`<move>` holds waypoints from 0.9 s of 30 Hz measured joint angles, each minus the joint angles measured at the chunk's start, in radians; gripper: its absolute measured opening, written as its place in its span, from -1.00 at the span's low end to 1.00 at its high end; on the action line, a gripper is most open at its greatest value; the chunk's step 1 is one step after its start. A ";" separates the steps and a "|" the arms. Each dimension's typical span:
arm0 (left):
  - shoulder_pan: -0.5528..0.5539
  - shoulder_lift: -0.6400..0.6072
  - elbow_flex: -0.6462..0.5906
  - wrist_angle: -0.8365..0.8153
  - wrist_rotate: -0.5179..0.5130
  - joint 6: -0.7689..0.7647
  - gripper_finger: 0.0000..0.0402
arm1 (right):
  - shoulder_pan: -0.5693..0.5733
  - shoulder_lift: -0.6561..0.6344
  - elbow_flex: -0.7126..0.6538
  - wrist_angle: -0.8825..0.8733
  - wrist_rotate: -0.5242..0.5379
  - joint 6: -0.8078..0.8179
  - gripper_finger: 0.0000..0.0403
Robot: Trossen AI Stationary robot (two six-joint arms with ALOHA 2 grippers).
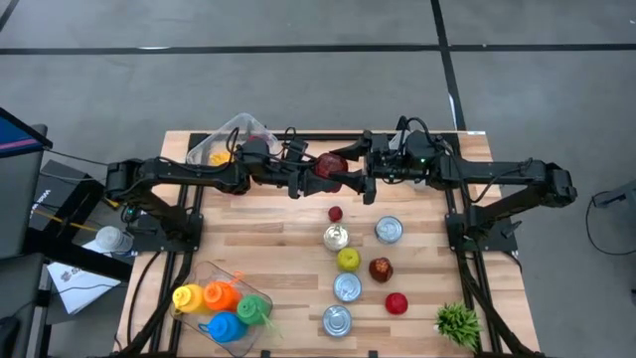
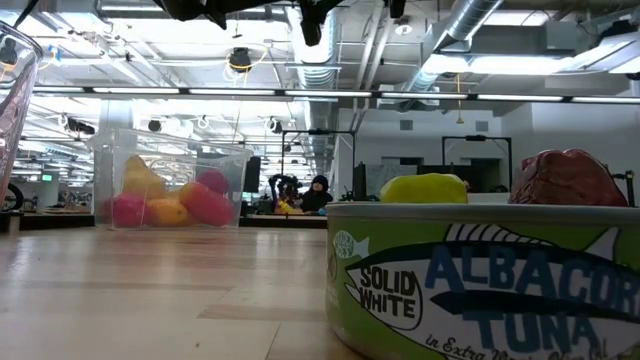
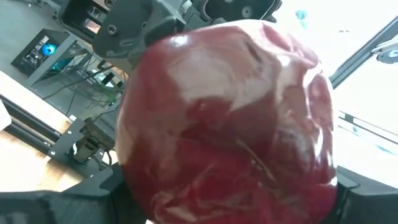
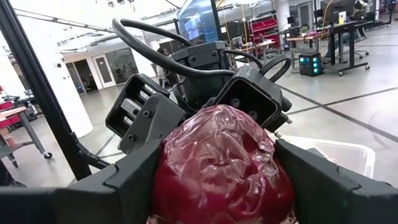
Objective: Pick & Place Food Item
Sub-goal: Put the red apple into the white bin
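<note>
You see both arms meeting above the far middle of the tabletop (image 1: 288,249), with a plastic-wrapped round red fruit (image 1: 331,165) held between them in the air. The left hand (image 1: 301,179) comes in from the left, the right hand (image 1: 364,175) from the right, and the fruit sits touching both. In the right wrist view the fruit (image 4: 221,168) fills the gap between that arm's two dark fingers (image 4: 329,183), which press its sides, with the left arm's wrist block right behind it. In the left wrist view the fruit (image 3: 227,124) blocks nearly everything; dark fingers (image 3: 93,202) flank it low down, so that hand reads as clamped on it too.

Below on the tabletop you have a clear bin of fruit (image 1: 227,142) at the far left, another clear bin with orange, blue and green bottles (image 1: 224,308) at the near left, and a cluster at centre right: tins (image 1: 389,230), a yellow fruit (image 1: 348,260), red fruits (image 1: 397,303) and a small green plant (image 1: 458,322). The low view shows a tuna can (image 2: 480,285) up close, with the fruit bin (image 2: 175,180) well behind it.
</note>
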 joint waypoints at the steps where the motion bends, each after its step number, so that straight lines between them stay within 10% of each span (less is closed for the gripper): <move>1: 0.000 0.000 0.000 0.000 0.000 0.000 0.42 | -0.001 0.000 0.000 0.000 0.000 0.000 0.45; 17: 0.043 -0.024 0.000 -0.049 0.043 0.040 0.41 | 0.013 -0.002 0.343 -0.442 -0.006 -0.136 0.93; 23: 0.126 -0.217 0.000 -0.488 0.017 0.303 0.41 | 0.044 -0.003 0.585 -0.792 0.008 -0.198 0.91; 27: 0.186 -0.399 0.000 -0.888 -0.252 0.445 0.43 | 0.063 -0.003 0.676 -0.963 0.068 -0.206 0.91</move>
